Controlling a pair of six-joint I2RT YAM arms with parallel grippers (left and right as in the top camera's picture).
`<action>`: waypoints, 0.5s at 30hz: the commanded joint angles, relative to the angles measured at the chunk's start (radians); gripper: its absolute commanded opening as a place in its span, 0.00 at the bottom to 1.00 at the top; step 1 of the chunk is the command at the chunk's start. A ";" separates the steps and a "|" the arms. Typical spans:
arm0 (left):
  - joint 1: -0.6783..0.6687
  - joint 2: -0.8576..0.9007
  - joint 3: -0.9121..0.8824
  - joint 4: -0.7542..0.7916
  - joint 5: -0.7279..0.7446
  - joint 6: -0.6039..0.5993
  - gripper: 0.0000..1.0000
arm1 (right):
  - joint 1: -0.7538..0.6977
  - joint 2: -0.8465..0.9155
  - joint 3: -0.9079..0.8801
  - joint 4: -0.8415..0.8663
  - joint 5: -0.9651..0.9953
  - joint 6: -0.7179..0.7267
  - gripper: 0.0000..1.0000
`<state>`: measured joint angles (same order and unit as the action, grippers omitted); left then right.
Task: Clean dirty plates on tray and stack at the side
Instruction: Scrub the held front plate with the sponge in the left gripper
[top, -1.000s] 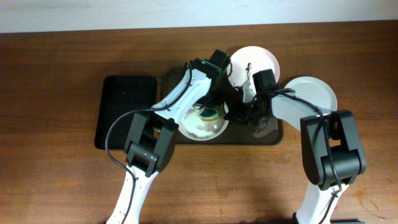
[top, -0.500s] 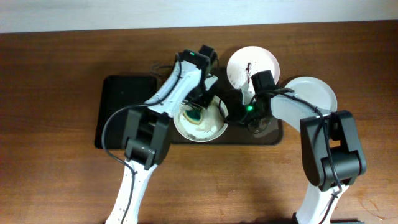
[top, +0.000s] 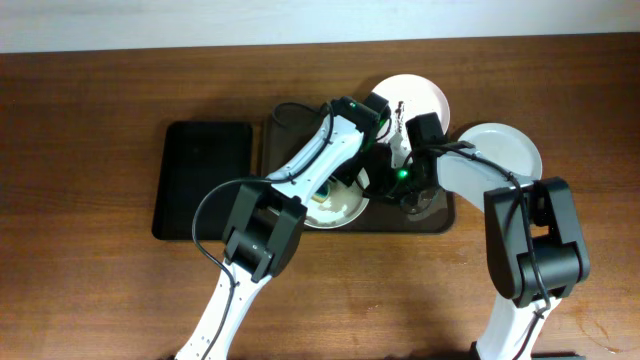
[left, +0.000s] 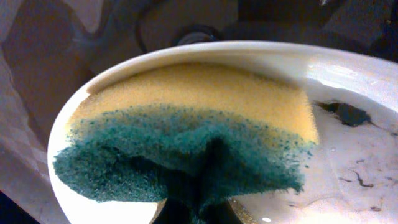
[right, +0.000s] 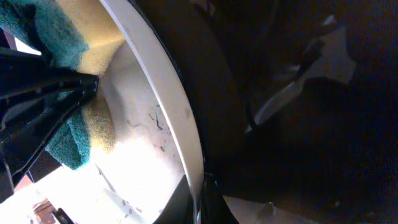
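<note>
A white plate (top: 335, 210) with black smears sits on the dark brown tray (top: 440, 222), held tilted. My left gripper (top: 352, 172) is shut on a yellow and green sponge (left: 186, 124) and presses it on the plate's inside (left: 348, 162), near a black smear (left: 348, 115). The fingertips (left: 199, 211) show under the sponge. My right gripper (top: 385, 180) is shut on that plate's rim (right: 168, 93), jaws (right: 202, 193) on either side of it. The sponge also shows in the right wrist view (right: 93, 124). A second plate (top: 415, 98) with a black streak lies at the tray's far edge. A third, plain white plate (top: 510, 150) lies on the table to the right.
A smaller black tray (top: 205, 180) lies left of the brown tray. Both arms cross over the brown tray's middle. Bare wood tabletop (top: 90, 250) lies in front and to both sides. A cable runs by the tray's far left corner (top: 285, 108).
My left gripper swung the sponge to the plate's left side, then back right across it. The right gripper and the other two plates have not moved.
</note>
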<state>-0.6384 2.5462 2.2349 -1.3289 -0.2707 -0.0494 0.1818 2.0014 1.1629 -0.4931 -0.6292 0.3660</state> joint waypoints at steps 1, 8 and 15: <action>0.075 0.122 0.077 -0.075 0.105 -0.019 0.00 | 0.002 0.017 -0.014 0.000 0.065 -0.018 0.04; 0.405 0.045 0.903 -0.340 0.249 -0.033 0.00 | 0.002 -0.186 0.016 -0.117 0.123 -0.021 0.04; 0.558 -0.005 0.902 -0.359 0.249 -0.033 0.00 | 0.016 -0.352 0.021 -0.232 0.088 -0.007 0.04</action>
<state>-0.0841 2.5637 3.1260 -1.6871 -0.0326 -0.0723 0.1905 1.6539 1.1709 -0.6693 -0.4789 0.3405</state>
